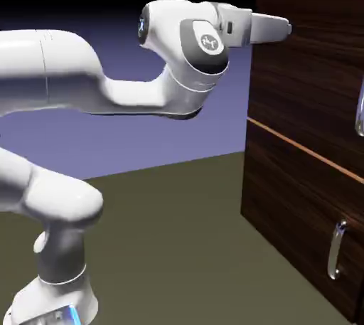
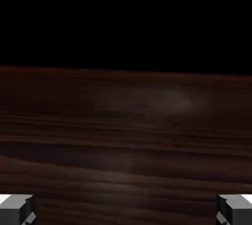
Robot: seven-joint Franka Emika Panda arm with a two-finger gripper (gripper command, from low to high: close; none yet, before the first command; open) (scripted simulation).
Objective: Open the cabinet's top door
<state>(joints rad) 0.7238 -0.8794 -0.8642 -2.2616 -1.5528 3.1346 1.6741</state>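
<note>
The cabinet is a tall dark wood-grain box at the exterior view's right. Its top door is the larger upper panel, and the door's silver bar handle shows at the picture's right edge. My gripper points at the door's upper left corner, well left of and above that handle. In the hand view, dark wood grain fills the lower half, with black above it. My gripper is open: the two grey fingertips sit far apart in the bottom corners with nothing between them.
A lighter wooden strip divides the top door from the shorter lower panel, which has its own silver handle. The olive floor stretches between the robot's base and the cabinet.
</note>
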